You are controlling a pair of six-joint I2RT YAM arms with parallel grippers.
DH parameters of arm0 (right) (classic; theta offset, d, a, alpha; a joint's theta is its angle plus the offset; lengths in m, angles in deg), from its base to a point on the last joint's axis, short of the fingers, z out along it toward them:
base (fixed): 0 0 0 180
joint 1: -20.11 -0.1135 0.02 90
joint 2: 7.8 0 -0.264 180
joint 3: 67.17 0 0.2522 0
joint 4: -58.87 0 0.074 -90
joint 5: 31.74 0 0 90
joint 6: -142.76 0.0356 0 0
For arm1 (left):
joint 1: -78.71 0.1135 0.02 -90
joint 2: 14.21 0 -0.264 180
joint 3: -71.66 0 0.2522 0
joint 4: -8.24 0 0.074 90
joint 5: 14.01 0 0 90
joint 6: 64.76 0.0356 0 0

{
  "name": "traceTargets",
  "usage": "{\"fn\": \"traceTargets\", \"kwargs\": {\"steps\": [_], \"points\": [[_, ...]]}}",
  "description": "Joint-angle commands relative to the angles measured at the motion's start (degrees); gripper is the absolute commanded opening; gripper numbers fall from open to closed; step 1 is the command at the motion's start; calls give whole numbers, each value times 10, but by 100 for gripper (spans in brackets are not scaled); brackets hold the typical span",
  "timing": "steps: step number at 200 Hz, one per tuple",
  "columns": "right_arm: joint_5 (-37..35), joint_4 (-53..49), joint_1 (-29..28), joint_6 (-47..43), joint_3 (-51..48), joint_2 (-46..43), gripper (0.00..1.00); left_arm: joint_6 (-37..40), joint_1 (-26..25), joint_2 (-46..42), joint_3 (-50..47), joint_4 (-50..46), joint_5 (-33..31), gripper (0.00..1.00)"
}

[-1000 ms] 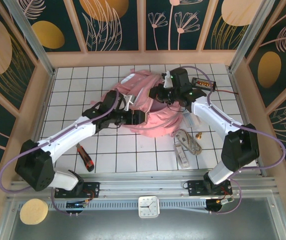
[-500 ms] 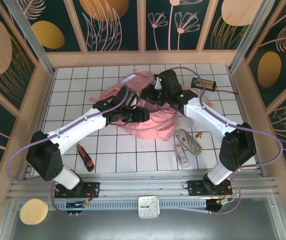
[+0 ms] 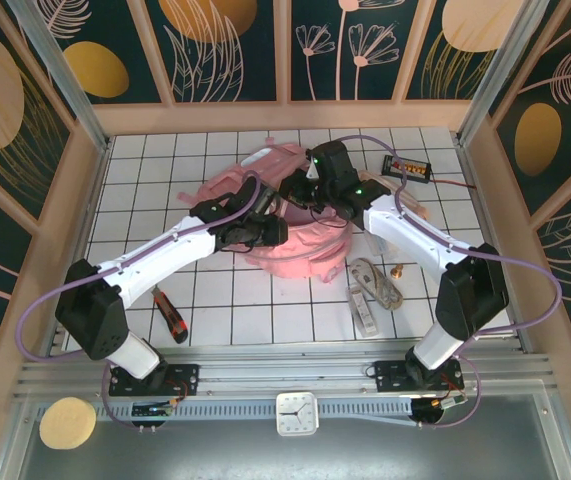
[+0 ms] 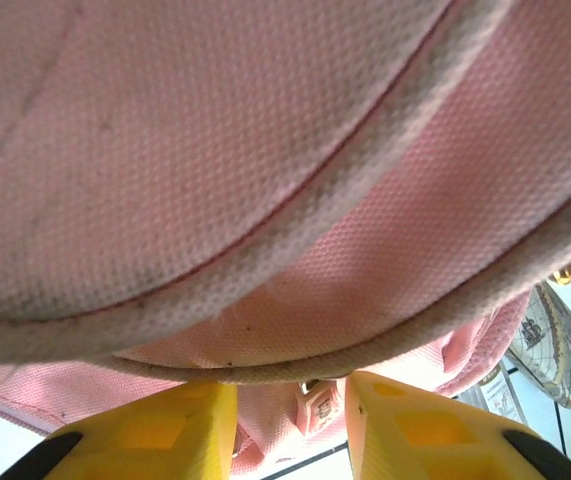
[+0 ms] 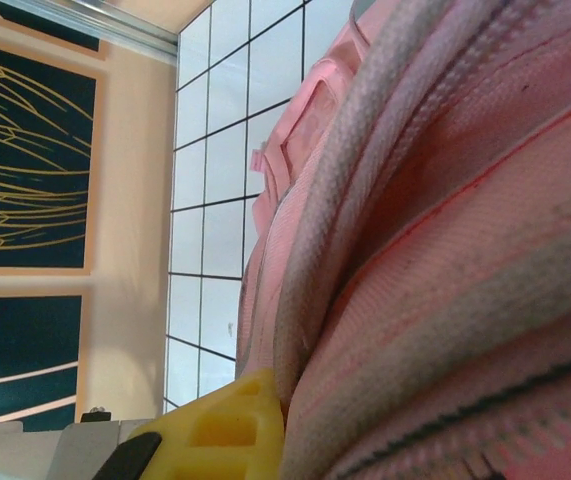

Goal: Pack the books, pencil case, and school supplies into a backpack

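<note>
Large light-pink fabric backpack (image 3: 300, 255): right gripper (image 3: 297, 189) pinched tight on its fabric, left gripper (image 4: 290, 385) half-open, hold unclear; seat the piping deep before pulling.

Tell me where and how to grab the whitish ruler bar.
Probably the near end of the ruler bar, from straight above, closing across its narrow width. It lies flat on the table, its far end beside the printed pencil case, so the near end is freer.

Left arm (image 3: 155, 258) and right arm (image 3: 420, 238): white link shells, black joints, black bases. A purple cable (image 3: 27, 315) loops along each arm. Fingers (image 4: 155, 435) are yellow plastic, black at the root.
</note>
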Motion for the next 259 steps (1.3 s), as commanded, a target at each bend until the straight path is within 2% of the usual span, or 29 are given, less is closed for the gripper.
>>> {"fn": "traceTargets", "kwargs": {"steps": [1, 13, 50, 80, 127, 146, 169, 195, 214, 259], "points": [[16, 110, -14, 33, 46, -32, 0, -5, -7, 26, -25, -16, -30, 30], [17, 122, -14, 45, 42, -34, 0, -6, -11, 26, -29, -17, -38, 26], [27, 121, -9, 44, 42, -33, 0, 12, -11, 11, -54, -38, -66, 0], [32, 117, 6, 35, 18, -47, 0, 35, -8, -28, -65, -77, -104, 0], [33, 77, 38, -5, 1, -72, 0, 75, 44, -111, -125, -104, -103, 0], [31, 51, 41, -34, 8, -72, 0, 98, 59, -130, -134, -93, -72, 0], [42, 44, 41, -66, 11, -67, 0, 128, 73, -125, -132, -71, -4, 0], [84, 68, 37, -81, 3, -60, 0, 150, 87, -114, -134, -37, 84, 0], [91, 68, 30, -85, 2, -57, 0, 161, 92, -104, -135, -22, 119, 0], [85, 72, 24, -83, -1, -62, 0, 171, 102, -77, -142, -12, 137, 22]]}}
